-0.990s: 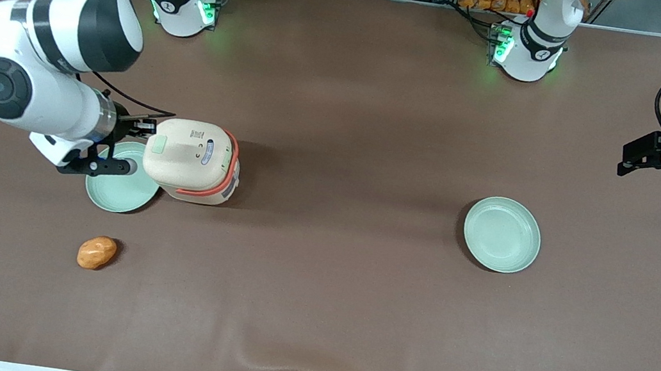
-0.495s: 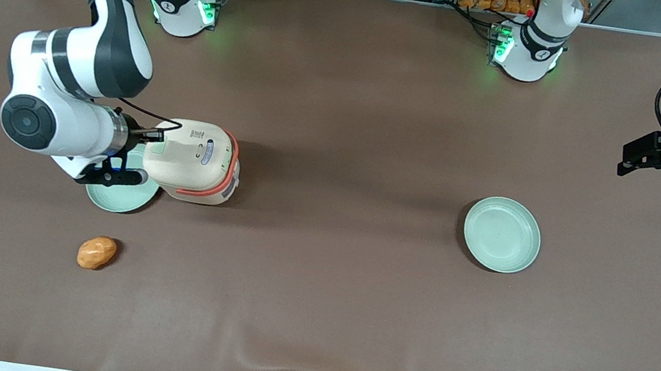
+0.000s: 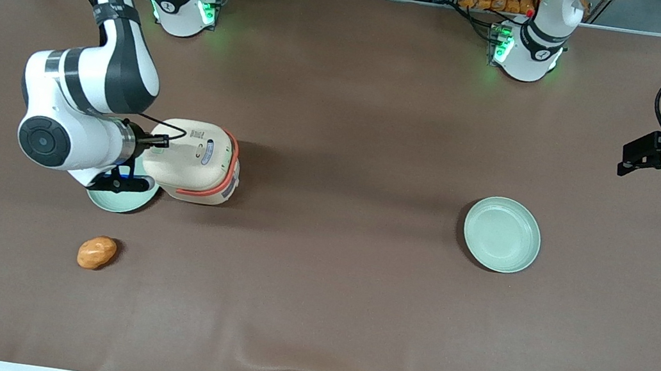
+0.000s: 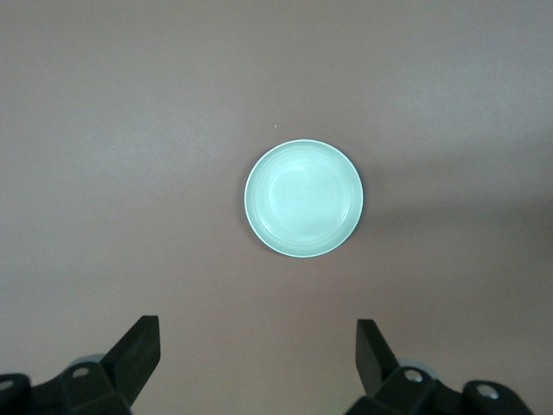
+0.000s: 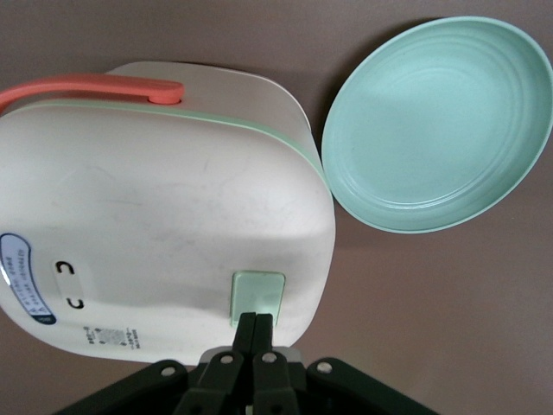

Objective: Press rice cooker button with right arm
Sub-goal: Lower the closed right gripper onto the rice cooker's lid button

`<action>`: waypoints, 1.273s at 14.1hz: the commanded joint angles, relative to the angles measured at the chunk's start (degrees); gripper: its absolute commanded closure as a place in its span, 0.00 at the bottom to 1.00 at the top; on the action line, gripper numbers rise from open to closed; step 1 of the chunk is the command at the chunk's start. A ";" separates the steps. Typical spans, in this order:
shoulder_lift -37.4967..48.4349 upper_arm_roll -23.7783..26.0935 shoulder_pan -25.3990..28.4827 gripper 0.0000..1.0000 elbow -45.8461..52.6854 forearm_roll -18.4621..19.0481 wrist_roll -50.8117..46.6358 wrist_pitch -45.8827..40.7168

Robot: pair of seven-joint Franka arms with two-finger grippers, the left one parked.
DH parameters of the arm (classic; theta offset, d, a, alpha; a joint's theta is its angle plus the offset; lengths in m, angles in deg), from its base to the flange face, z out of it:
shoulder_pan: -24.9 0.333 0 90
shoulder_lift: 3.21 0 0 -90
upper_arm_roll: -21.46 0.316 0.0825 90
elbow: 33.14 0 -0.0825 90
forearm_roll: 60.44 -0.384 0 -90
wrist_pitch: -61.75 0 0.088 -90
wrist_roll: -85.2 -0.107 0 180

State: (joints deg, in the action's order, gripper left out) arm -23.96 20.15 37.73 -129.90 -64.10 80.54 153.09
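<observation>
The cream rice cooker (image 3: 195, 160) with an orange-red band stands on the brown table; it also shows in the right wrist view (image 5: 155, 216). Its pale green button (image 5: 257, 296) sits near the lid's edge; in the front view the arm hides it. My right arm (image 3: 79, 111) reaches over the cooker's working-arm end. My gripper (image 5: 256, 322) is shut and empty, its closed tips right at the button's edge; whether they touch it I cannot tell. In the front view the gripper (image 3: 150, 144) sits at the lid's edge.
A green plate (image 3: 121, 192) lies beside the cooker, partly under my wrist, and shows in the right wrist view (image 5: 436, 130). An orange bread roll (image 3: 96, 252) lies nearer the front camera. Another green plate (image 3: 501, 234) lies toward the parked arm's end.
My right arm has moved toward the cooker, bringing the shut gripper from over the plate to the lid's edge at the button. The cooker has not moved.
</observation>
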 commanded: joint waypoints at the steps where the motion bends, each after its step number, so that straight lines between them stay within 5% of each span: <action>1: -0.78 0.34 -0.70 0.99 -0.36 -0.91 -0.08 0.76; 13: -1.93 0.34 -0.88 0.98 -0.71 -0.91 -0.08 2.26; 18: 0.36 0.34 -0.88 0.78 7.00 -0.91 -0.34 -3.79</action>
State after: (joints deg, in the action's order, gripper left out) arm -24.64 20.02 37.61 -126.44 -64.69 80.54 152.32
